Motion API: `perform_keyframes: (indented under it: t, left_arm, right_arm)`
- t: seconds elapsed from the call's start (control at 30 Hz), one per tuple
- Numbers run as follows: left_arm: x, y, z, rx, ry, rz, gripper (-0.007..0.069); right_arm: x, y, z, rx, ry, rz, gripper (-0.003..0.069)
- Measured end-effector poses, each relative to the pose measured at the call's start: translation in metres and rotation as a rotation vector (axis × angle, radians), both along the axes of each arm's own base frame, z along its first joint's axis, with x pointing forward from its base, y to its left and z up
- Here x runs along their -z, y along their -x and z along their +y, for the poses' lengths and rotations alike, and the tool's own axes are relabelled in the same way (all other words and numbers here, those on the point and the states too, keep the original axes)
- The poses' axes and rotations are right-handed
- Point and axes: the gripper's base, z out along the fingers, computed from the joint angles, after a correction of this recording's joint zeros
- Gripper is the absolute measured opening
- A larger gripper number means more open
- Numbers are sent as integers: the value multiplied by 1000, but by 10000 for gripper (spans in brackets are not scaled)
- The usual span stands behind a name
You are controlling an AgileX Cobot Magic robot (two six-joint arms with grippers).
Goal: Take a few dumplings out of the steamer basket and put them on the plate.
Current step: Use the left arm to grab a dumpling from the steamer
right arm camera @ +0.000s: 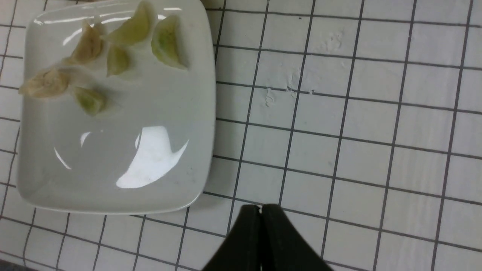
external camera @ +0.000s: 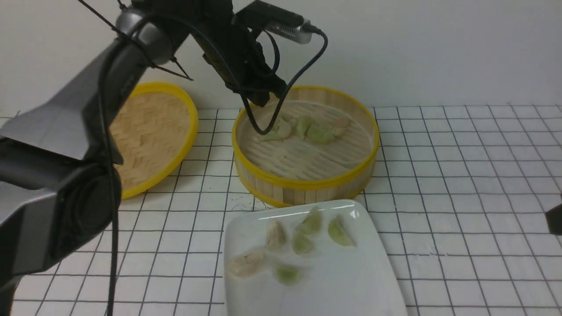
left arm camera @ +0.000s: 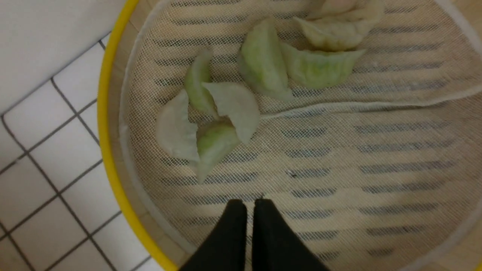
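Observation:
The steamer basket [external camera: 307,177] stands at the middle back, lined with white mesh. Several pale green and whitish dumplings [external camera: 307,127] lie in its far half. My left gripper [left arm camera: 249,203] hovers above the basket's floor near the yellow rim [left arm camera: 109,150]. It is shut but for a thin slit and holds nothing. The nearest cluster of dumplings [left arm camera: 222,120] lies a short way ahead of its tips. The white plate [external camera: 351,281] sits in front of the basket with several dumplings [external camera: 303,241] on its far half. My right gripper [right arm camera: 261,207] is shut and empty over the tiles beside the plate [right arm camera: 113,188].
The flat woven lid [external camera: 149,131] with a yellow rim leans at the back left of the basket. A wall runs behind both. A dark part of my right arm [external camera: 554,219] shows at the right edge. White gridded tiles cover the table.

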Motion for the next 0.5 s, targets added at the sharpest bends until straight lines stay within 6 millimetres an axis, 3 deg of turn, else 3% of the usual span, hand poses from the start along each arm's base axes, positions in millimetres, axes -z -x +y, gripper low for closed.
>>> perform_keyframes:
  t: [0.17, 0.33, 0.5]
  left_arm:
    - [28, -12, -3, 53, -38, -6, 140]
    - [55, -31, -7, 33, -33, -95, 360]
    - [85, -40, -9, 24, -40, -97, 433]
  right_arm:
    - [0, 0, 0, -1, 0, 1, -10]
    - [0, 0, 0, -2, -2, 2, -10]
    - [0, 0, 0, -2, -3, 3, -10]
